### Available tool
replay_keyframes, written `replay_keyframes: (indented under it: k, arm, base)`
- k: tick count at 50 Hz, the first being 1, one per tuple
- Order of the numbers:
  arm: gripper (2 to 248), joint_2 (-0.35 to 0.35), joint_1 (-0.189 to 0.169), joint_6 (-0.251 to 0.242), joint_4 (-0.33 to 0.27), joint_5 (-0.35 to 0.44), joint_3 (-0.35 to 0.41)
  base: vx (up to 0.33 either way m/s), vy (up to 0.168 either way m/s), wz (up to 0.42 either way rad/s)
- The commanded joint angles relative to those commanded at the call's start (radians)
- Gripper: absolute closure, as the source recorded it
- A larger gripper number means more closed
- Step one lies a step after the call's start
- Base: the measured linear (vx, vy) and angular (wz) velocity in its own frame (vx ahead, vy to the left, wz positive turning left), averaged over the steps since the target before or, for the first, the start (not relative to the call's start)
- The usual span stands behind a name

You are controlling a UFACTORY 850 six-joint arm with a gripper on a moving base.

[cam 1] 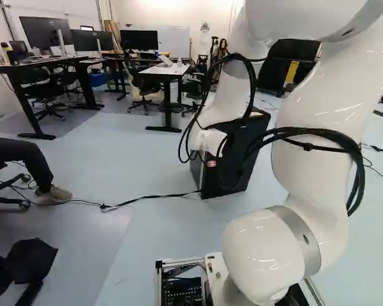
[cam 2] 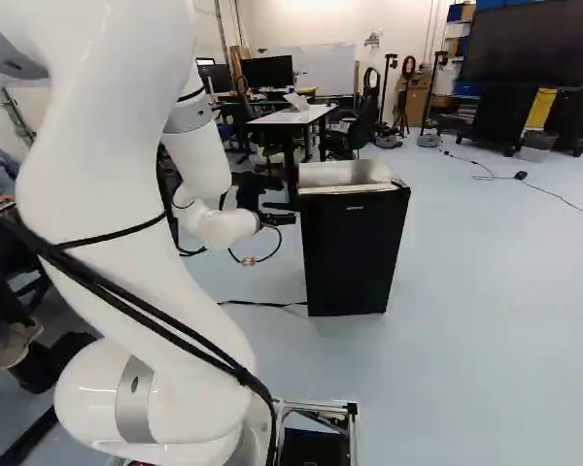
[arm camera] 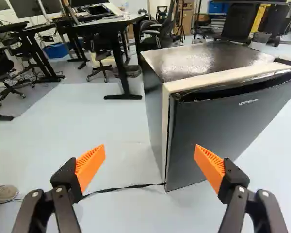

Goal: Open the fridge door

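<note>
In the right base view, my gripper [cam 2: 280, 219] is beside the upper left edge of the small black fridge [cam 2: 355, 254], whose front faces the base. The fridge [cam 1: 233, 156] is partly hidden behind my arm in the left base view. From the wrist, my gripper [arm camera: 150, 162] stands wide open, its orange pads apart with nothing gripped. Ahead of it are the dark fridge door [arm camera: 228, 128], the pale strip along the door's edge and the fridge's shiny top [arm camera: 208, 58]. The door looks closed against the body, with a dark recess along its top.
A black cable [arm camera: 121, 188] runs over the floor to the fridge's foot. Behind the fridge stand a white-topped table [cam 2: 293, 116] and office chairs. At the left of the left base view, a person's leg and shoe [cam 1: 54, 194] rest near the cable.
</note>
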Motion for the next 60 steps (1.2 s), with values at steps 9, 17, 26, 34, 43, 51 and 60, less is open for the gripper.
replay_keyframes:
  k: [9, 17, 26, 34, 43, 51, 60]
  arm:
    - [3, -0.035, -0.002, 0.000, 0.033, 0.024, -0.015]
    - [3, -0.064, -0.003, 0.000, 0.062, 0.045, -0.026]
    - [3, -0.096, -0.003, 0.000, 0.095, 0.070, -0.038]
    - [3, -0.127, -0.004, 0.000, 0.125, 0.091, -0.052]
    - [3, -0.166, -0.005, 0.000, 0.158, 0.115, -0.074]
    - [3, -0.203, -0.006, 0.000, 0.187, 0.137, -0.098]
    - [3, -0.245, -0.007, 0.000, 0.220, 0.161, -0.125]
  base:
    - [0.000, 0.000, 0.000]
    - [0.000, 0.000, 0.000]
    - [0.000, 0.000, 0.000]
    - [0.000, 0.000, 0.000]
    - [0.000, 0.000, 0.000]
    - [0.000, 0.000, 0.000]
    - [0.000, 0.000, 0.000]
